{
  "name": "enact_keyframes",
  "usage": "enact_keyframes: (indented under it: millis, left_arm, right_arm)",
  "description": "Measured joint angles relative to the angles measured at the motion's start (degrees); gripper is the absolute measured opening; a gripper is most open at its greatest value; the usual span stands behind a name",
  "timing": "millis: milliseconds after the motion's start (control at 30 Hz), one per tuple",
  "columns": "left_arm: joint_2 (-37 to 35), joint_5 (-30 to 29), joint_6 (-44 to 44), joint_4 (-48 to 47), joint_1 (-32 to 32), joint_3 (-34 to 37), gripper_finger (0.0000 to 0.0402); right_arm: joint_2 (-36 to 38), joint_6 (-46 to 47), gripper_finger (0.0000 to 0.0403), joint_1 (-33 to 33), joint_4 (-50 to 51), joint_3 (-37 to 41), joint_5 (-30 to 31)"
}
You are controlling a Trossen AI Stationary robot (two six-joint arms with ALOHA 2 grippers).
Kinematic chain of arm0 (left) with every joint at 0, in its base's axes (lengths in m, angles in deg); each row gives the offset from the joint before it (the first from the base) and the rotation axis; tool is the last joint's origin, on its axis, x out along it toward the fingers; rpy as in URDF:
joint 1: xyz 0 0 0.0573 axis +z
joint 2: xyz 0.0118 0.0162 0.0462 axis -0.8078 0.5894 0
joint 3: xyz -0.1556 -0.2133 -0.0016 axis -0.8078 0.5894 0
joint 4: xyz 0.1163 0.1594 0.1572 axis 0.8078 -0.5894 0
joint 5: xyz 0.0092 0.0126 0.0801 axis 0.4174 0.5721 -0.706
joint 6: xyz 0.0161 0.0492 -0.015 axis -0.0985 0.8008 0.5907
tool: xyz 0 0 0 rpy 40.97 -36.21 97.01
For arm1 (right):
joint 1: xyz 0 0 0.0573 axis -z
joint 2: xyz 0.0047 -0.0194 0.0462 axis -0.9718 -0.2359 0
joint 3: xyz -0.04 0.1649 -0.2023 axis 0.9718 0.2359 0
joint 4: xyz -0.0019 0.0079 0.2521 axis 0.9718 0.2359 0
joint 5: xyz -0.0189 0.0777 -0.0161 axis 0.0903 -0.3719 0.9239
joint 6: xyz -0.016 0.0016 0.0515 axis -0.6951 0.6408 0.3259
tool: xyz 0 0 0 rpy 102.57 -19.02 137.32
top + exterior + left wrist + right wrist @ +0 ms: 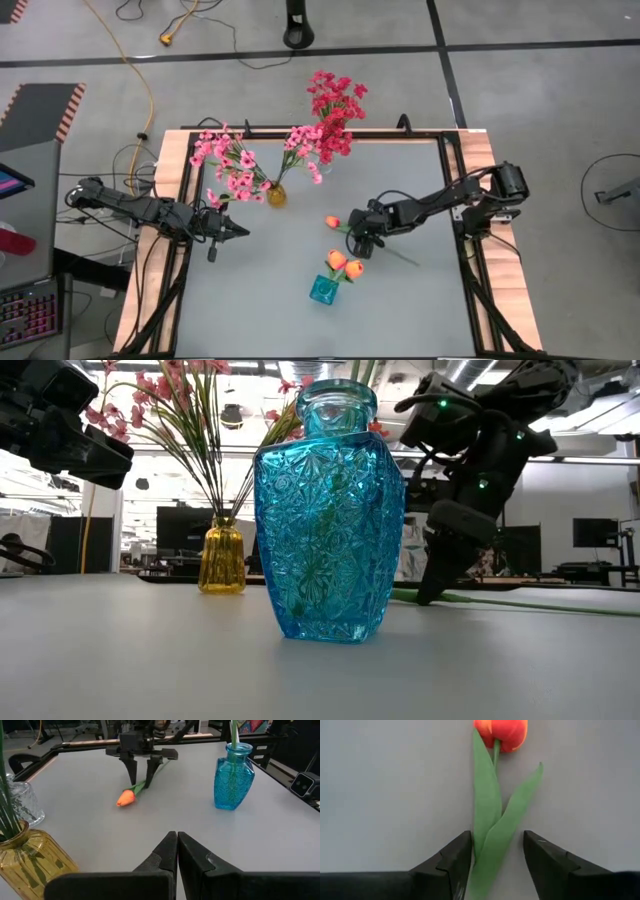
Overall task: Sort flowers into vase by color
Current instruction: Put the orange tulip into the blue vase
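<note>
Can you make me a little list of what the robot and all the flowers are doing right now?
Loose tulip: lying on the table
Right gripper: open, fingers on both sides of the tulip's leaves
Left gripper: shut, holding nothing, waiting on the left
Blue vase: two orange tulips inside
Yellow vase: pink flowers inside
Red flowers: standing at the table's far edge
</note>
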Motion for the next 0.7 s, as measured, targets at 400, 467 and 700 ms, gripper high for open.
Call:
enact_keyframes:
  millis: [400, 467, 700]
  left_arm:
    - [0.00, 0.00, -0.04, -0.02, 0.02, 0.00, 0.0000]
    - [0.01, 0.01, -0.41, -0.02, 0.00, 0.00, 0.0000]
    - [0.00, 0.00, -0.87, 0.00, 0.02, 0.00, 0.0000]
  right_arm:
    - [-0.30, 0.02, 0.0076, -0.08, -1.33, -0.23, -1.33]
    - [-0.01, 0.02, 0.0044, -0.08, -0.88, -0.72, -1.59]
    - [2.78, -0.13, 0.0030, -0.10, -1.21, -2.82, -1.70]
